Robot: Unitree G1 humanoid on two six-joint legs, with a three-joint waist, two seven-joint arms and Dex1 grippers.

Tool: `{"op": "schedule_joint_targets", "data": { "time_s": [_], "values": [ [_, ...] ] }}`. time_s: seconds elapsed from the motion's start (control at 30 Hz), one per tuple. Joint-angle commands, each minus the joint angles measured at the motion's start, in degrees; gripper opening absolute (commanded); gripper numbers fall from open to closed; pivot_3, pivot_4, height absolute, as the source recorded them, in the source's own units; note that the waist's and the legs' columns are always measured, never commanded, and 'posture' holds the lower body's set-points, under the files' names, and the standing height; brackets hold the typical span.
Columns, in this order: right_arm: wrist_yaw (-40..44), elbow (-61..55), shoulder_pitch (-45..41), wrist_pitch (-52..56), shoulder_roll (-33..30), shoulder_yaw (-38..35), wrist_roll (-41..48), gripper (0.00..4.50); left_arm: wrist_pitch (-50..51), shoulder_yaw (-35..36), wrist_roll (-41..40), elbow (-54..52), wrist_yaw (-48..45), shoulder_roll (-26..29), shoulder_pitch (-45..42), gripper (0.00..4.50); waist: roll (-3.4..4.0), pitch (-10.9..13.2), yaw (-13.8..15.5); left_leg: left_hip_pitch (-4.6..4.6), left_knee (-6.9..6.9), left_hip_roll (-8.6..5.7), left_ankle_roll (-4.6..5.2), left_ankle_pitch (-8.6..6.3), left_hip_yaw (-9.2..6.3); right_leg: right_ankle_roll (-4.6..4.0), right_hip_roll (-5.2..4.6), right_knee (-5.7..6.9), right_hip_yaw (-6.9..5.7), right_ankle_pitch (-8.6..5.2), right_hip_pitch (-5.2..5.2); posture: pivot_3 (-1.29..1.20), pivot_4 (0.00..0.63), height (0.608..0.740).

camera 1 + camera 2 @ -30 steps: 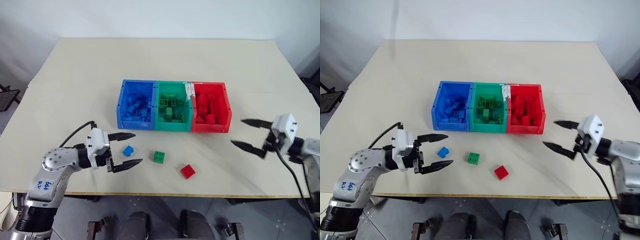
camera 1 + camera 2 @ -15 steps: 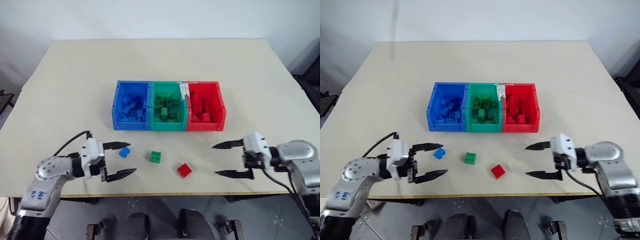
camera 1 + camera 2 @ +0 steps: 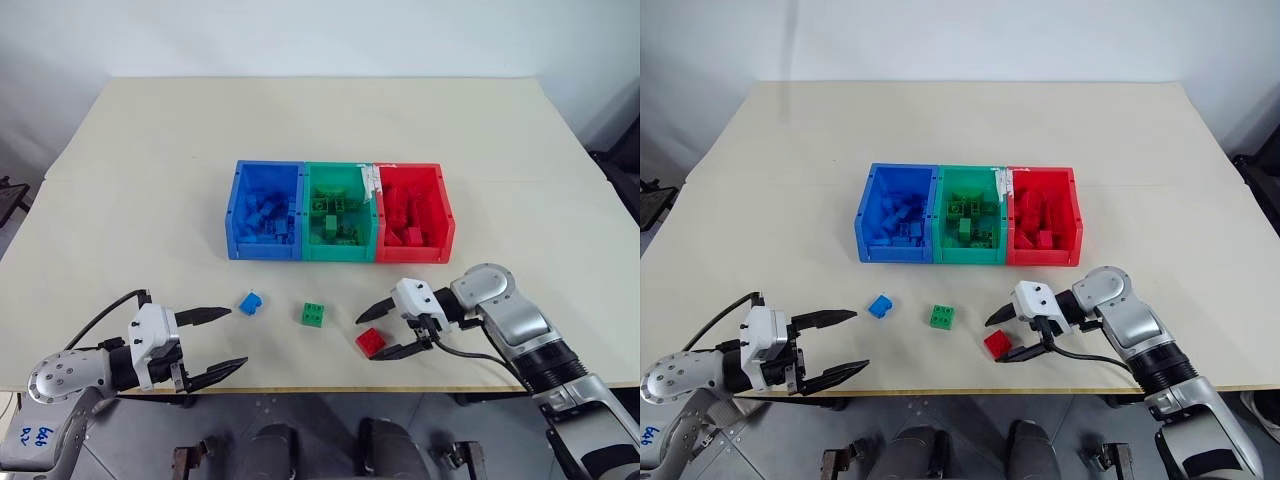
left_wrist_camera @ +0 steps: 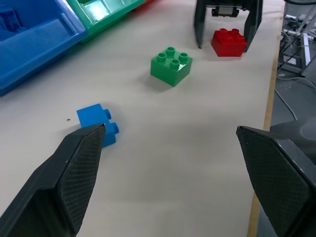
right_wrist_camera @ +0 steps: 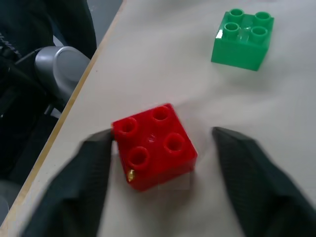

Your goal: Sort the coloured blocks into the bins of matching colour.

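Note:
A red block (image 3: 370, 341) lies near the table's front edge, between the two fingers of my right gripper (image 3: 368, 338). The jaws are open; one finger (image 5: 96, 163) touches the block's side and the other stands a little apart from it. A green block (image 3: 314, 314) sits studs up just left of the red one. Further left lies a blue block (image 3: 249, 302), tipped on its side. My left gripper (image 3: 237, 337) hangs wide open at the front left, short of the blue block and holding nothing. The blue bin (image 3: 265, 250), green bin (image 3: 340, 252) and red bin (image 3: 412, 254) stand side by side mid-table, each holding bricks of its own colour.
The table's front edge (image 3: 300, 390) runs just below both grippers. A small white tag (image 3: 377, 180) sits on the wall between the green and red bins.
My right gripper has swung left and down onto the red block, and its fingers have narrowed around it. My left gripper has drawn back from the blue block toward the front left, still open.

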Motion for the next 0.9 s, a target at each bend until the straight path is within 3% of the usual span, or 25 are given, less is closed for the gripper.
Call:
{"op": "schedule_joint_targets", "data": {
  "time_s": [0.03, 0.07, 0.33, 0.47, 0.67, 0.9],
  "values": [
    [3.2, -0.4, 0.7, -1.1, -1.4, -2.0, 2.2, 1.85, 0.0, 1.3, -1.4, -2.2, 0.1, 0.2, 0.0, 4.5, 0.0, 0.0, 0.1, 0.0, 0.0, 0.0, 0.0, 0.0, 0.0, 0.0, 0.0, 0.0, 0.0, 0.0, 0.0, 0.0, 0.15, 0.74],
    [3.0, -0.5, 1.2, -1.3, -1.6, -3.1, 3.2, 1.52, 0.0, 1.1, -1.3, -2.1, 0.1, 0.1, -0.3, 4.5, 0.0, 0.0, 0.1, 0.0, 0.0, 0.0, 0.0, 0.0, 0.0, 0.0, 0.0, 0.0, -0.01, 0.0, 0.01, 0.0, 0.15, 0.74],
    [-10.9, -2.3, 0.5, 11.3, -0.9, -19.5, 14.4, 1.48, 1.5, 0.9, -3.7, -3.9, 5.5, -3.3, -8.1, 4.5, 0.0, 0.0, 0.1, 0.0, 0.01, 0.01, 0.0, 0.0, 0.0, 0.0, 0.0, 0.04, -0.01, 0.0, 0.02, 0.0, 0.15, 0.74],
    [-19.4, 5.4, -4.6, 6.6, 0.7, -23.8, 10.7, 1.48, 2.6, -0.4, -3.3, -4.0, 6.6, -3.7, -10.1, 4.5, 0.0, 0.0, -0.3, 0.02, 0.0, 0.02, -0.01, 0.01, 0.09, 0.0, 0.05, 0.06, 0.04, 0.0, -0.02, 0.0, 0.15, 0.74],
    [-27.8, 19.8, -13.7, -0.5, 3.3, -24.3, 4.5, 1.48, 4.9, -1.5, -3.3, -2.8, 6.5, -3.3, -12.0, 4.5, 0.0, 0.0, -0.3, 0.02, -0.01, 0.0, 0.01, 0.02, 0.23, 0.01, 0.08, 0.1, 0.12, 0.0, -0.07, 0.0, 0.15, 0.74],
    [-25.1, 19.4, -14.5, -3.5, 3.6, -25.4, 6.3, 3.76, 3.2, 0.0, -1.9, -1.6, 7.3, -3.8, -11.3, 4.5, 0.0, 0.0, -0.1, -0.04, -0.01, 0.0, 0.03, 0.0, 0.18, 0.01, 0.07, 0.08, 0.08, 0.0, -0.08, 0.0, 0.15, 0.74]
  ]
}}
